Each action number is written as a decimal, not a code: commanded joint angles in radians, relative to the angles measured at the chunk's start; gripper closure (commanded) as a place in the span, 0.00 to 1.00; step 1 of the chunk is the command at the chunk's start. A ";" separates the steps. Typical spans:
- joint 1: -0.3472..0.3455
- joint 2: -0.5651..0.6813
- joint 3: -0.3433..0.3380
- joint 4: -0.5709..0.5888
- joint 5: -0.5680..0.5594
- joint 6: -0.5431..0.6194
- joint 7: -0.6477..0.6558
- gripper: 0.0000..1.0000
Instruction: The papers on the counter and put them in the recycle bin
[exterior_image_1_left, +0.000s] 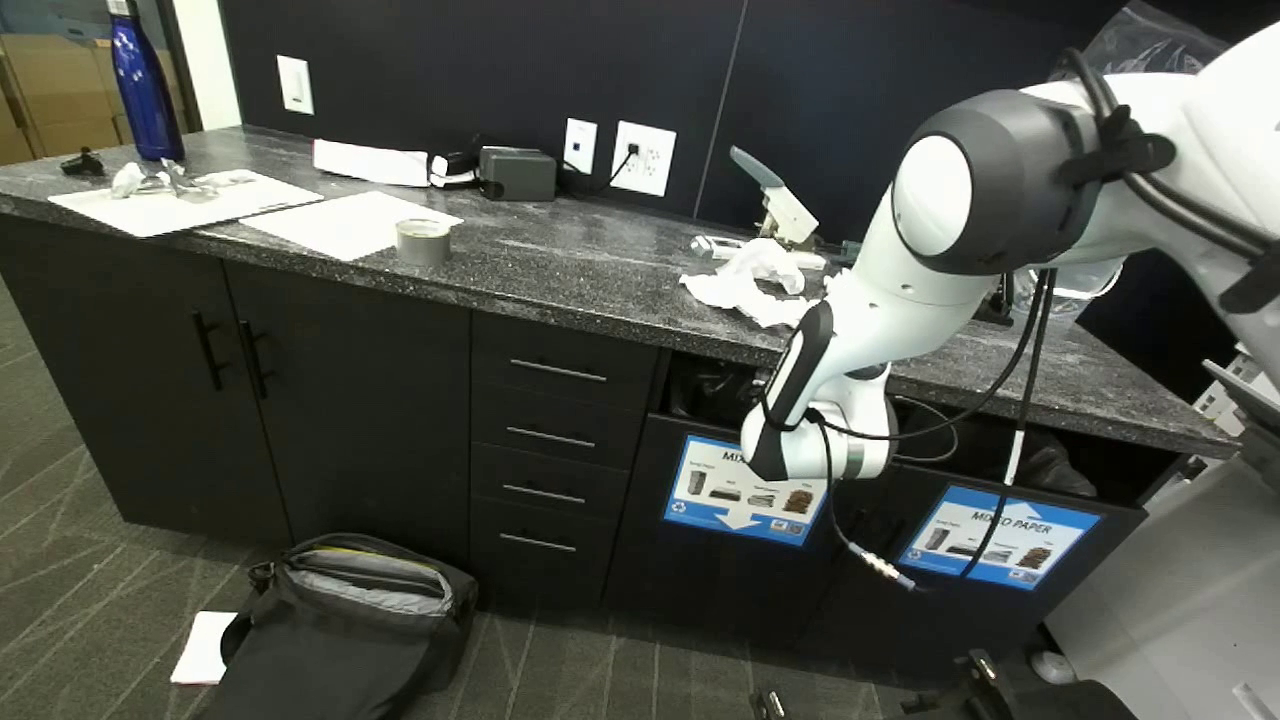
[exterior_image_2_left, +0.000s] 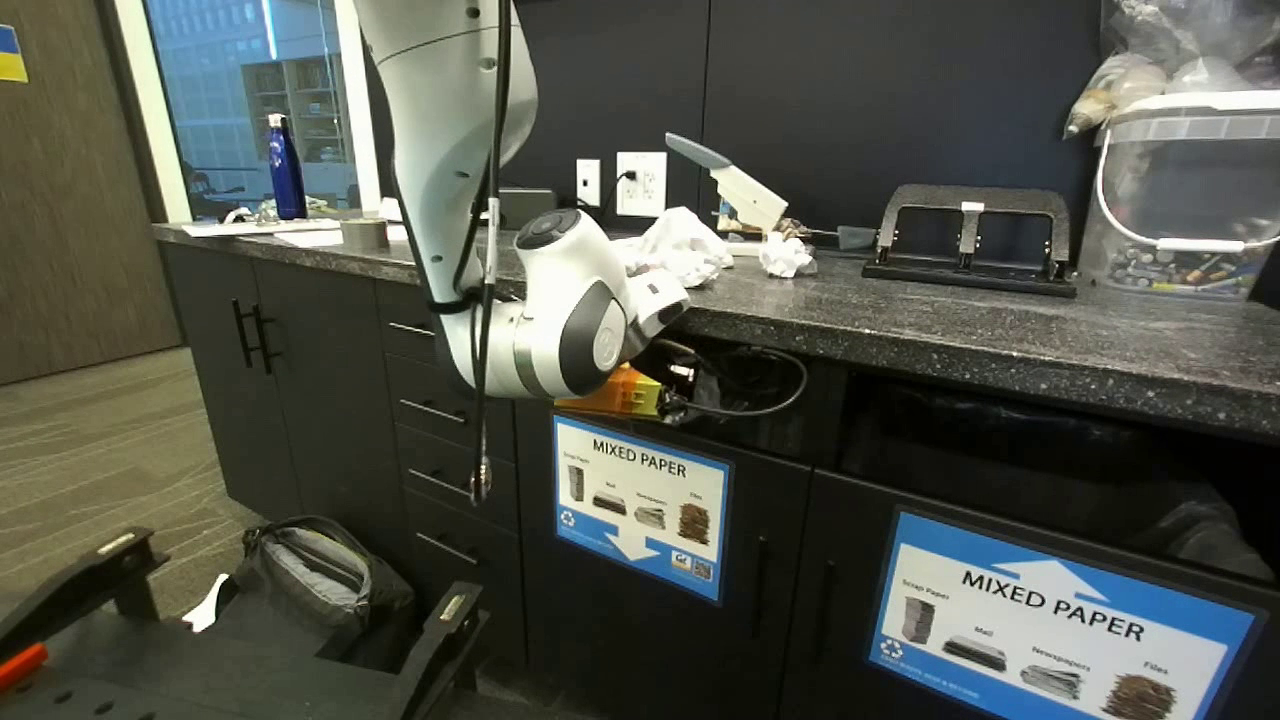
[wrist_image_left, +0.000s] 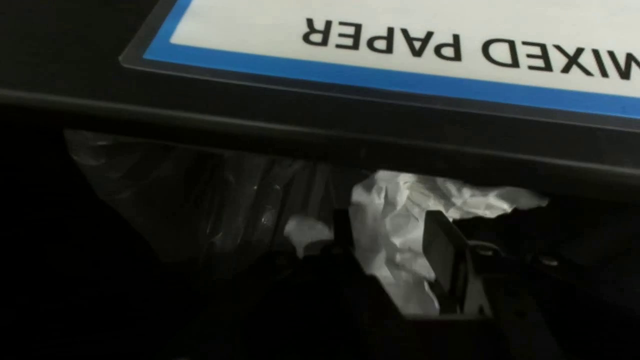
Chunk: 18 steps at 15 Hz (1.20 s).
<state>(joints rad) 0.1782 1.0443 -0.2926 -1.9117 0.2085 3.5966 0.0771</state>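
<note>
The deposit step seems to be in hand: in the wrist view, the dark two-fingered gripper is seen at four o'clock from the centre, inside the opening of the black-fronted recycle bin, with a crumpled wad of white paper lying between its parted fingers. Whether that wad is gripped or already loose cannot be told (the shadow in there is deep). At nine o'clock from it, a crinkled, glossy plastic liner is shown. By judgement, the fingers should next be spread fully, the wad let fall clear of the bin's rim, and the gripper lifted out without the liner being snagged. More papers are left to be fetched: in an exterior view, a loose heap of crumpled white paper is found on the dark grey speckled stone countertop, at eleven o'clock from the white robot wrist, and smaller crumpled white scraps are seen at that view's ten o'clock, on a flat white sheet.
</note>
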 joint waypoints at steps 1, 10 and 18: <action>-0.013 0.001 0.021 0.023 0.024 0.021 -0.039 0.25; 0.058 -0.211 0.017 -0.256 0.051 -0.007 -0.060 0.00; 0.065 -0.629 0.046 -0.506 -0.052 -0.491 -0.050 0.00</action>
<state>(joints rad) 0.2480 0.6107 -0.2473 -2.3385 0.1910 3.2749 0.0218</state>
